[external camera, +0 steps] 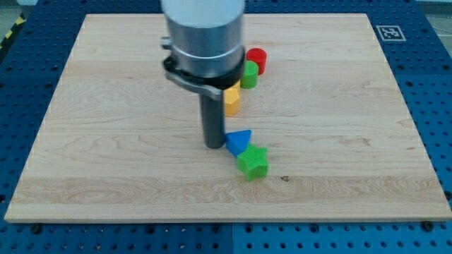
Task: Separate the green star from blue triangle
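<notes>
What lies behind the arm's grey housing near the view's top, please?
Three blocks peek out at its right edge: a red cylinder, a green block and a yellow block. The housing covers their left parts, and anything further behind cannot be seen.

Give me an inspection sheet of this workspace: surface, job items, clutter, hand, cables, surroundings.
Surface: wooden board, flat, small dark knot near the green star.
Job's things: green star touching the blue triangle, star toward the view's bottom right of it.
Clutter: yellow block, green block and red cylinder in a row near the view's top, partly hidden by the arm.
Hand: none; my tip sits at the blue triangle's left edge.
Cables: nothing seen.
Surroundings: blue perforated table; printed marker on it, just outside the board's top right corner.
</notes>
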Controlling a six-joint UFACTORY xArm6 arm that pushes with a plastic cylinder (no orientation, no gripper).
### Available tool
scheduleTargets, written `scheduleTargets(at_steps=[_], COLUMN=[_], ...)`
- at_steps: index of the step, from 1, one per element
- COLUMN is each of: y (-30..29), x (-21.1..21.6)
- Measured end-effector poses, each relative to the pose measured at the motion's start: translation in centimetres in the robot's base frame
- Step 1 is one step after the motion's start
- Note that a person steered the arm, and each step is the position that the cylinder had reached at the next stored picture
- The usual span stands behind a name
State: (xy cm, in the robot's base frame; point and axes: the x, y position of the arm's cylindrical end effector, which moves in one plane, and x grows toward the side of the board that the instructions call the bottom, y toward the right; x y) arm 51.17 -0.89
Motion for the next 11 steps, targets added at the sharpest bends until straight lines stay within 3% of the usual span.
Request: scheduleTargets(at_steps=[1, 2, 3, 4, 8, 10, 11], y=[0.7, -2.4, -5.7, -5.1, 3.0, 4.9, 6.9], x=[0.0, 0.1, 1.9, 5.3, 4.1, 7.2, 5.9])
